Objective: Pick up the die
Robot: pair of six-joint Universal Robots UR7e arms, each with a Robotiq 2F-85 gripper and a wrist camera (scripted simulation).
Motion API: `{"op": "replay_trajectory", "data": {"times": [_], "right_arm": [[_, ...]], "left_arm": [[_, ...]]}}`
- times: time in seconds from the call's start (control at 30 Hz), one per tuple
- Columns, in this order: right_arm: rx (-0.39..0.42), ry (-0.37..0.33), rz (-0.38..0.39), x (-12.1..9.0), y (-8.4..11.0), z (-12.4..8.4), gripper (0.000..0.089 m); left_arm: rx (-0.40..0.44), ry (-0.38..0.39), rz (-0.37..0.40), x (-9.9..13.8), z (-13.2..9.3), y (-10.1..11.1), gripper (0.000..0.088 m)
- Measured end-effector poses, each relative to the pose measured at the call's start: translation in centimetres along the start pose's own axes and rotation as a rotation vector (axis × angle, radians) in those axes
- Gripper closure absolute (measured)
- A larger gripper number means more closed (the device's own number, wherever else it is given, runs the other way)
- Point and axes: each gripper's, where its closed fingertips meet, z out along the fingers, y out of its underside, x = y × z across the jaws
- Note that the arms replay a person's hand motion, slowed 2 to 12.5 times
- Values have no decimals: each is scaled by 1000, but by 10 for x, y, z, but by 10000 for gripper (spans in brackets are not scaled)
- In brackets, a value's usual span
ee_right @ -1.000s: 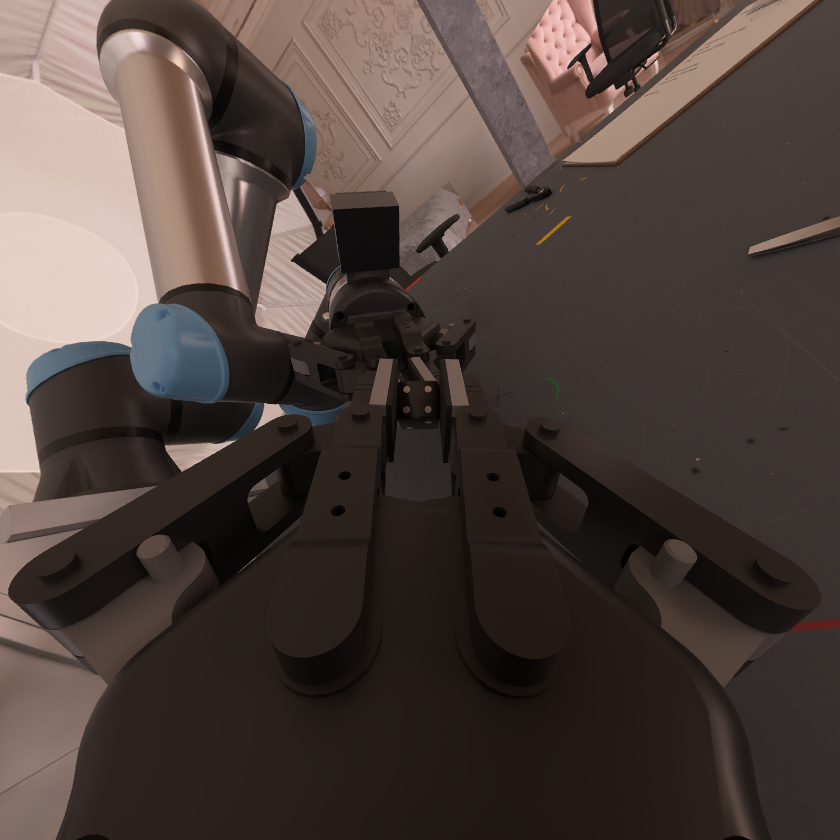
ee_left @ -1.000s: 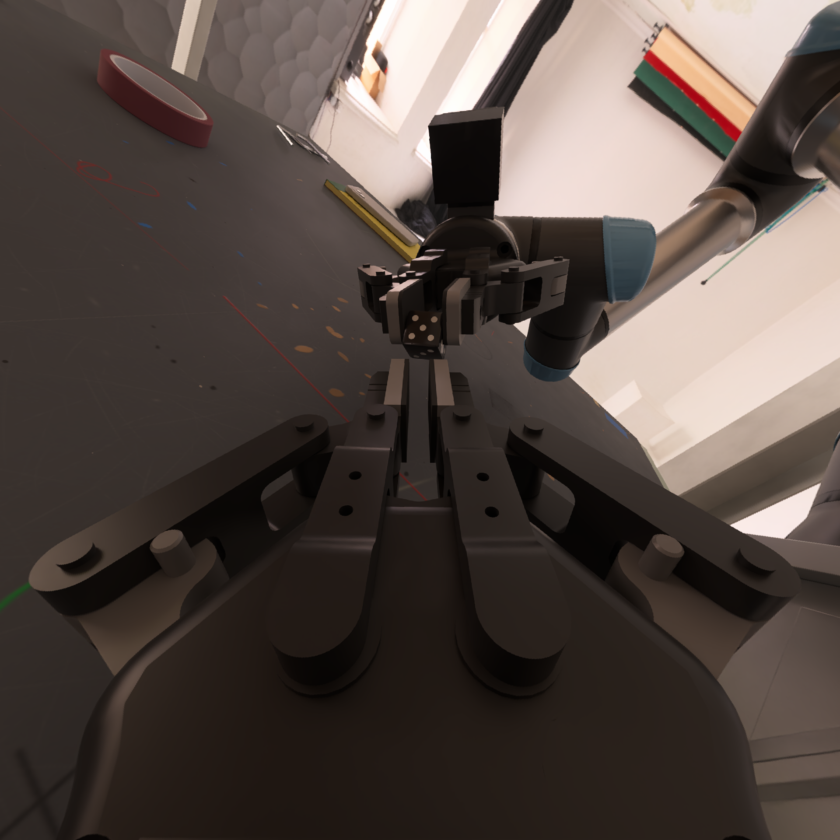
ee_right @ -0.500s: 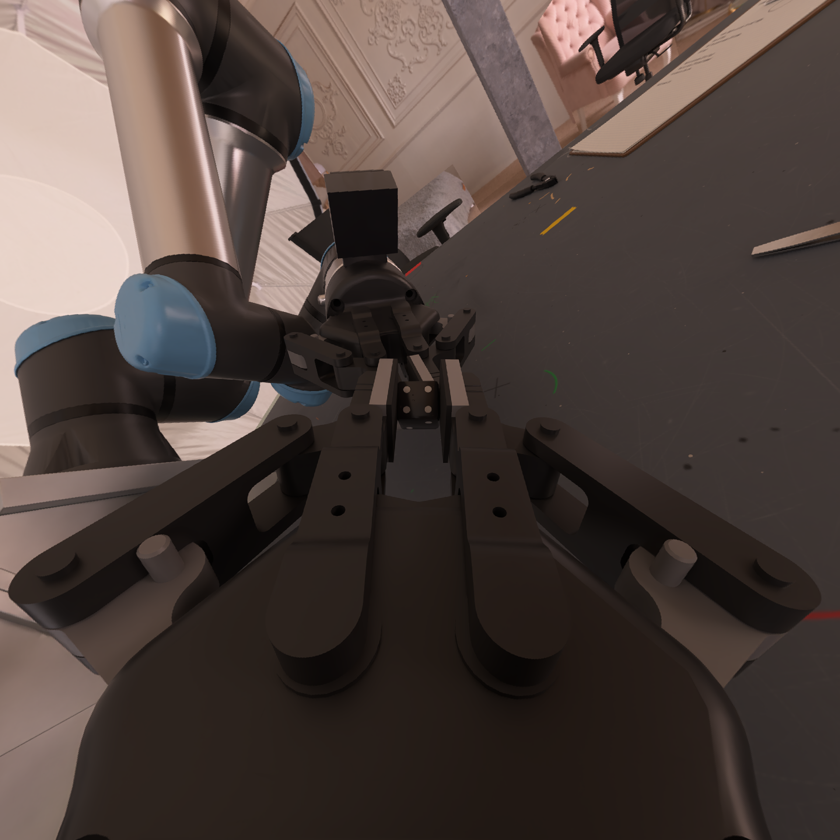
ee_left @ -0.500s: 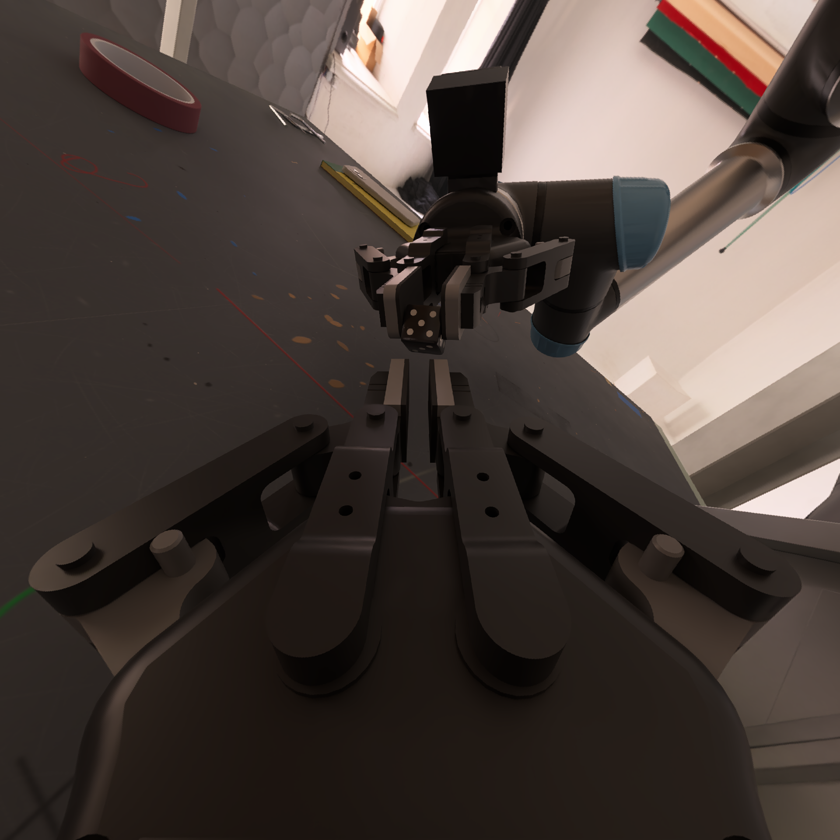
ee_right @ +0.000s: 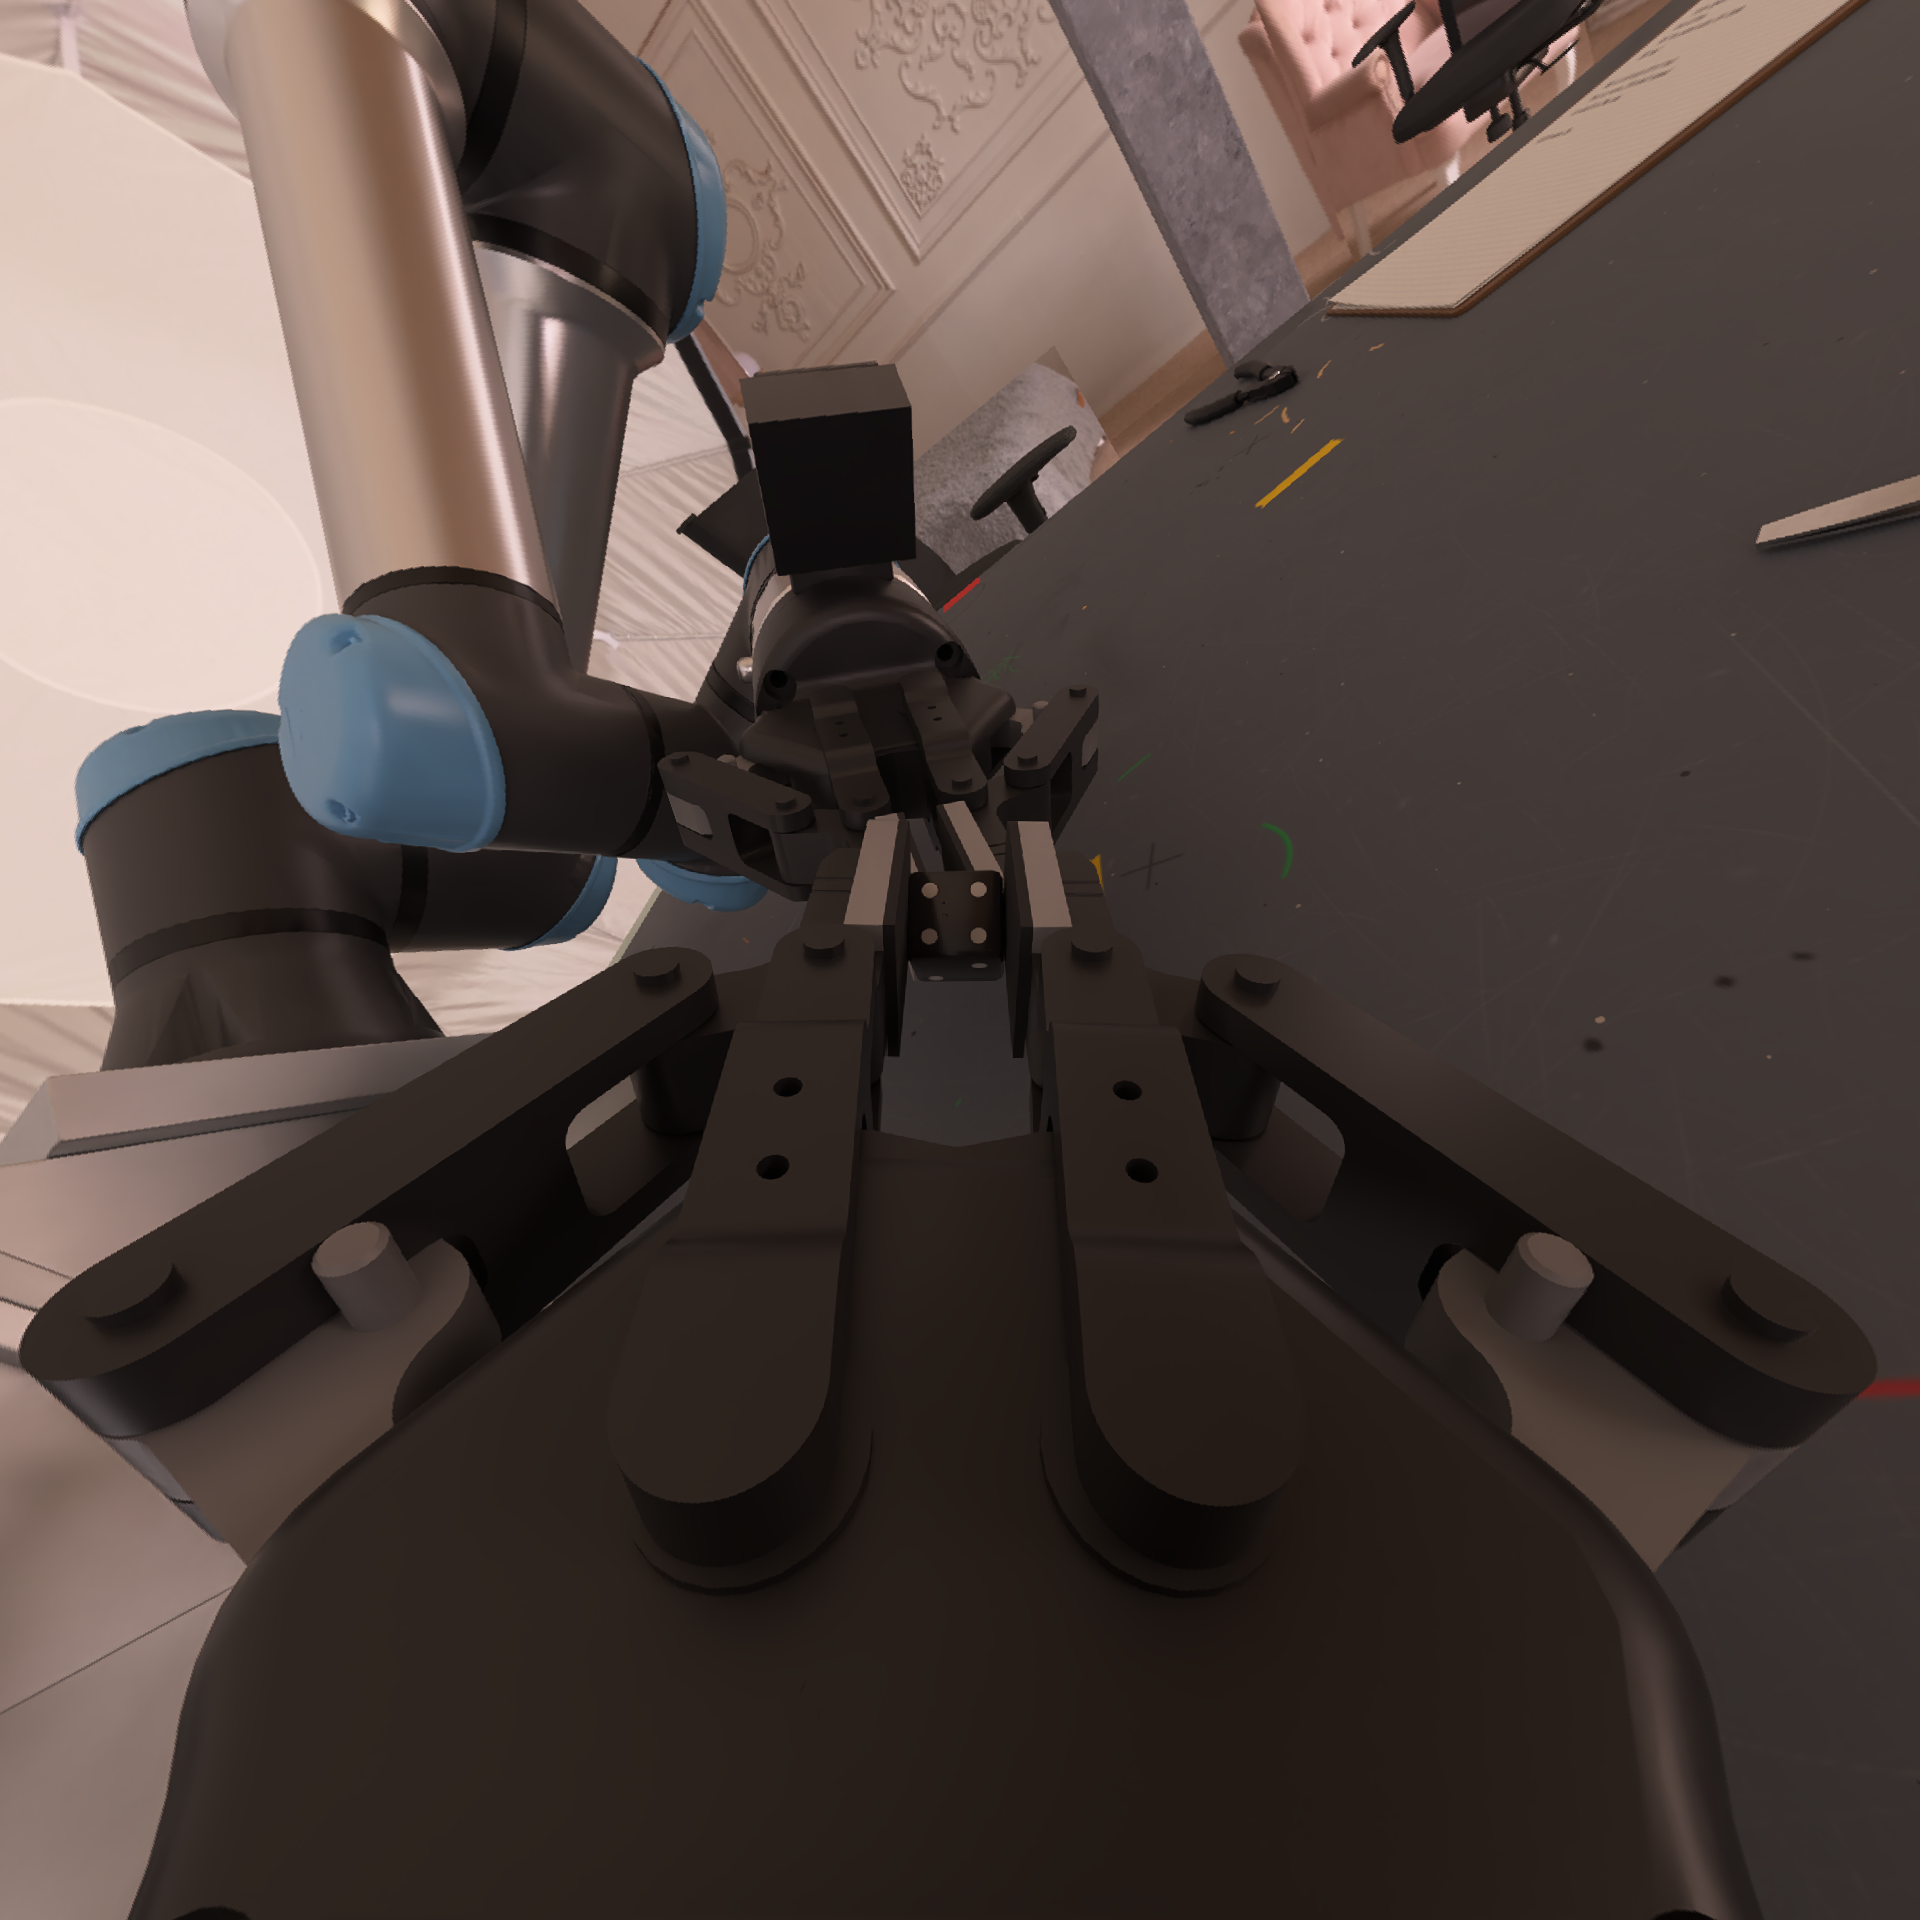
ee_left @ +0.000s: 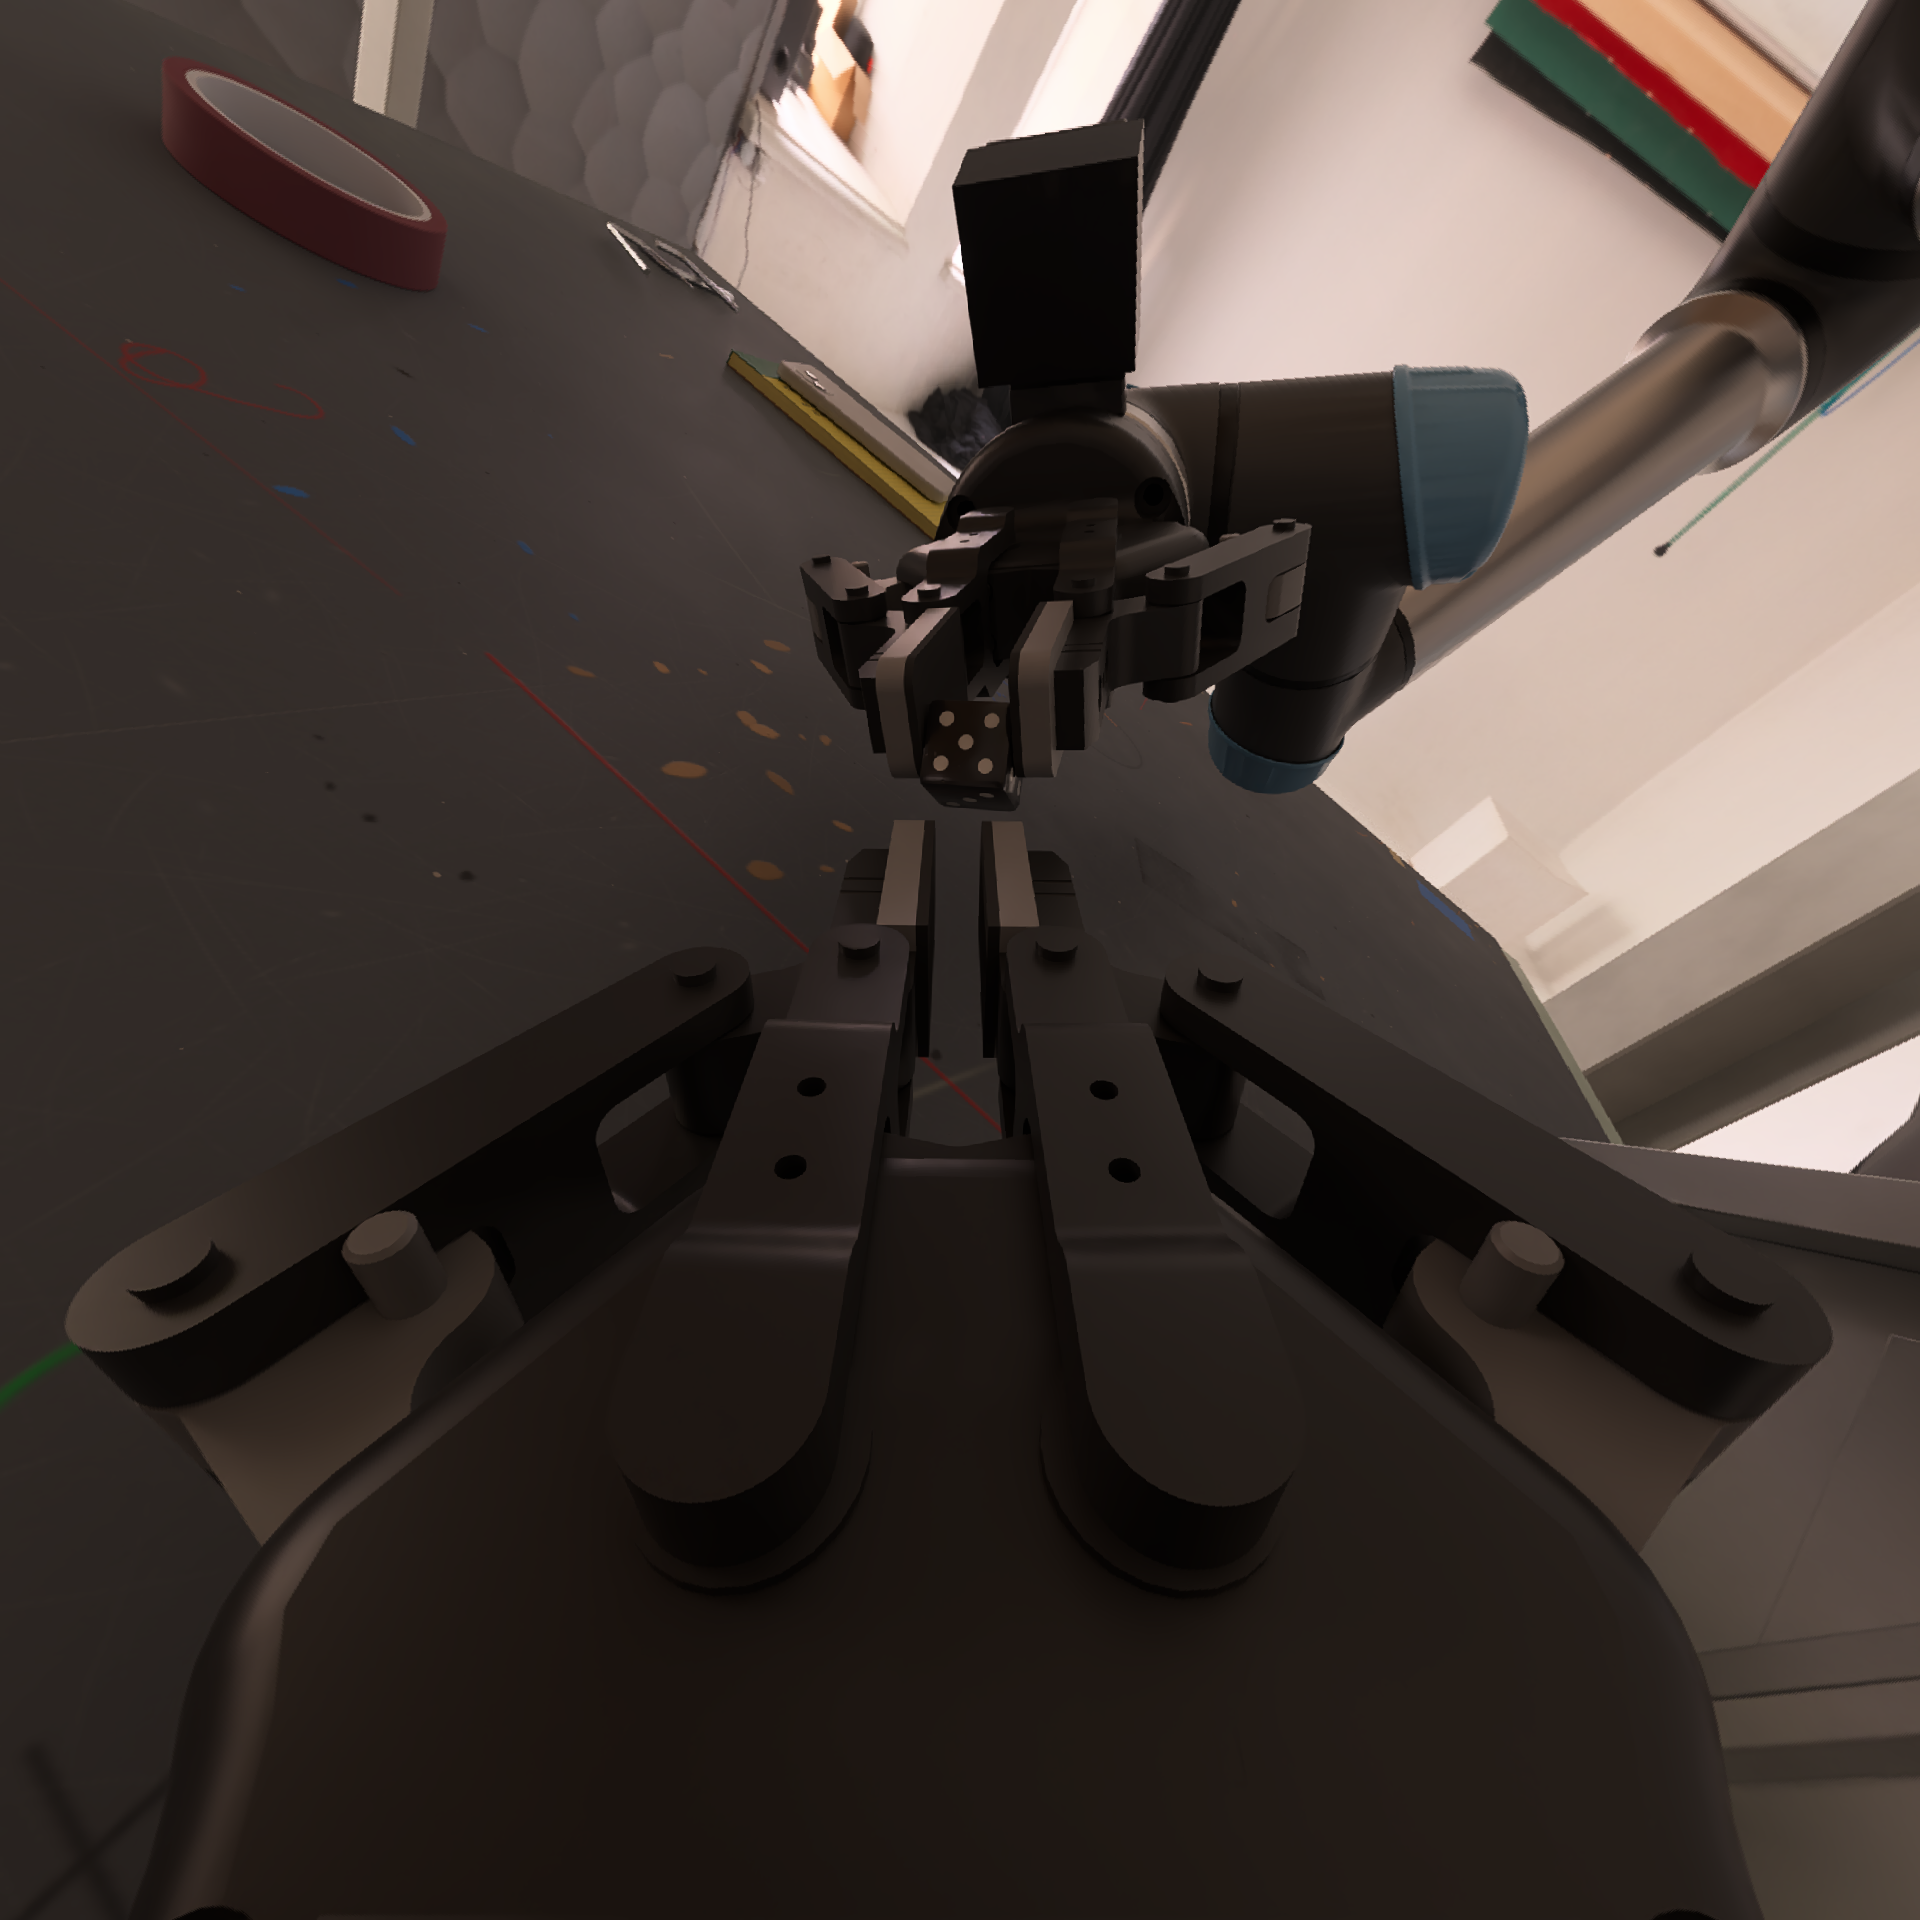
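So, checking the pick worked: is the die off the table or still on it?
Off the table. The die is clamped between the right end effector fingers, with the dark table visible beneath it.

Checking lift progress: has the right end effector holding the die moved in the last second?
Yes. In the left wrist view, the right end effector with the die has shifted slightly up in the picture.

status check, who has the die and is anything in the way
Right gripper shut on die, clear of table. Left gripper nearly closed, empty, facing it. Nothing in the way.
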Motion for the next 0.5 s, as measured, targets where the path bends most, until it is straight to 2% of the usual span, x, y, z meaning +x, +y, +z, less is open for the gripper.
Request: {"op": "replay_trajectory", "data": {"times": [0.5], "right_arm": [[-27,-19,5,1,4,-1,731]], "left_arm": [[-30,-11,19,0,1,4,799]]}}
